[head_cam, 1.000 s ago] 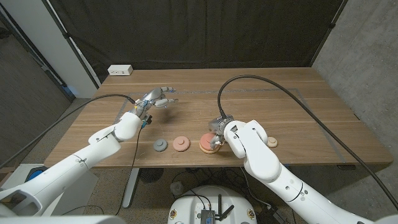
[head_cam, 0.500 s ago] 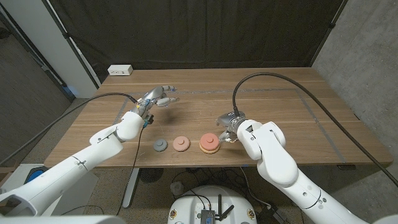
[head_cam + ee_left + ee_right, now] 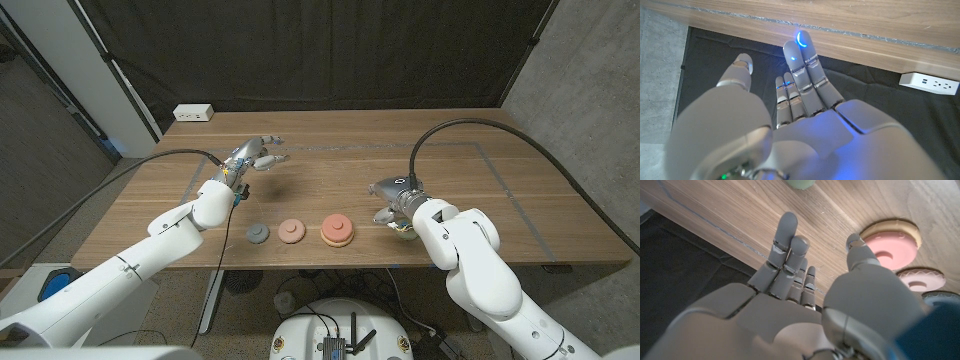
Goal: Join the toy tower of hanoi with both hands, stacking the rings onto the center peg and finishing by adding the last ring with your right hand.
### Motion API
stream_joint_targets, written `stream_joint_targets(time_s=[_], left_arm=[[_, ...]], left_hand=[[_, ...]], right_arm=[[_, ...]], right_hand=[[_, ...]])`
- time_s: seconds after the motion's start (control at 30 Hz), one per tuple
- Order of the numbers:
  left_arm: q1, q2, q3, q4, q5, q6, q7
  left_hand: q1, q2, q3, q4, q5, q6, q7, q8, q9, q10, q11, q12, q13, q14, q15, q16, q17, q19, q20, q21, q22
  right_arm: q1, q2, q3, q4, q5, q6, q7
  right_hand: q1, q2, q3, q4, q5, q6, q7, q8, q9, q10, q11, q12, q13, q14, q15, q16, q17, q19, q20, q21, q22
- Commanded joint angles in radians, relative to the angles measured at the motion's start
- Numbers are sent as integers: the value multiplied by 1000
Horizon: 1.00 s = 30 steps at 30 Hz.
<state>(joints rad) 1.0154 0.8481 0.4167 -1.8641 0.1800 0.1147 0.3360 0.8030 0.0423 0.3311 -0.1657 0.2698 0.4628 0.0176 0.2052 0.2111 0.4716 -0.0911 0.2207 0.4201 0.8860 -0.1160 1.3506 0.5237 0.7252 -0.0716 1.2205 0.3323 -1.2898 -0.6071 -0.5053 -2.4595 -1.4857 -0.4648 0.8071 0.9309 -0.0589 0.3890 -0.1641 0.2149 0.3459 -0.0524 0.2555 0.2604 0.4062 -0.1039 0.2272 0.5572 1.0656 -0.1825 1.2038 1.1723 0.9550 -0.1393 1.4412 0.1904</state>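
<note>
While right hand hovers empty, green ring just beside, stacked rings near

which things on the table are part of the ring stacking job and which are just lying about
Part of the job:
- stacked pink ring on tan base
- pink ring
- grey ring
- green piece by the right robot hand
- left robot hand, open above the table

Just lying about:
- white power strip at the far edge

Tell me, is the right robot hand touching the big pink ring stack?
Apart. In the head view, bare table shows between the right robot hand and the pink ring stack; its fingers are spread and empty.
</note>
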Motion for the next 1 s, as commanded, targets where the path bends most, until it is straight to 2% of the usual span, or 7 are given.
stream_joint_targets(time_s=[0.03, 0.27, 0.47, 0.7, 1.0], left_arm=[[29, 27, -24, -55, -6, 33, 0], [29, 29, -17, -66, 11, 43, 0], [28, 28, -9, -72, 27, 48, 1], [31, 37, -13, -84, 36, 67, -4], [30, 48, -16, -98, 39, 86, -20]], left_hand=[[-7, -2, 10, 2, 6, -1, -1, -1, 6, 3, -3, -3, 4, -4, -102, 8, -2, -5, -81, 9, -2], [-8, -3, 11, 2, 6, -2, 1, -2, 6, 3, -1, -4, 4, -3, -102, 10, 0, -8, -80, 14, -7], [-8, -3, 12, 1, 6, -4, 1, -2, 6, 2, 0, -5, 4, -4, -102, 11, 0, -9, -81, 16, -9], [-8, -4, 13, 1, 7, -5, 0, -2, 6, 0, 0, -6, 4, -5, -102, 10, -1, -10, -82, 20, -13], [-7, -5, 14, 0, 7, -7, 2, -3, 6, -1, -1, -6, 5, -7, -102, 11, -2, -13, -83, 26, -18]], right_arm=[[-131, -16, 82, -22, 29, -69, -185], [-200, -19, 121, -17, 52, -113, -283], [-241, -39, 141, -11, 71, -127, -347], [-261, -53, 150, 3, 110, -136, -416], [-267, -67, 144, 14, 138, -165, -451]], right_hand=[[17, 5, 1, 3, 7, 16, -1, 7, 4, 14, 1, 5, 6, 14, -39, 7, 6, 16, -79, 12, 5], [26, 6, 3, 2, 8, 37, -14, 17, 7, 23, -4, 6, 11, 20, -39, 11, 16, 17, -79, 14, 5], [32, 7, 3, 2, 9, 40, -13, 19, 10, 27, -6, 7, 15, 20, -38, 10, 17, 18, -79, 15, 5], [39, 7, 3, 2, 10, 38, -17, 20, 14, 29, -7, 5, 23, 16, -38, 5, 16, 15, -79, 15, 3], [47, 7, 2, 3, 10, 44, -19, 22, 15, 36, -11, 4, 29, 15, -38, 2, 15, 14, -79, 16, 2]])
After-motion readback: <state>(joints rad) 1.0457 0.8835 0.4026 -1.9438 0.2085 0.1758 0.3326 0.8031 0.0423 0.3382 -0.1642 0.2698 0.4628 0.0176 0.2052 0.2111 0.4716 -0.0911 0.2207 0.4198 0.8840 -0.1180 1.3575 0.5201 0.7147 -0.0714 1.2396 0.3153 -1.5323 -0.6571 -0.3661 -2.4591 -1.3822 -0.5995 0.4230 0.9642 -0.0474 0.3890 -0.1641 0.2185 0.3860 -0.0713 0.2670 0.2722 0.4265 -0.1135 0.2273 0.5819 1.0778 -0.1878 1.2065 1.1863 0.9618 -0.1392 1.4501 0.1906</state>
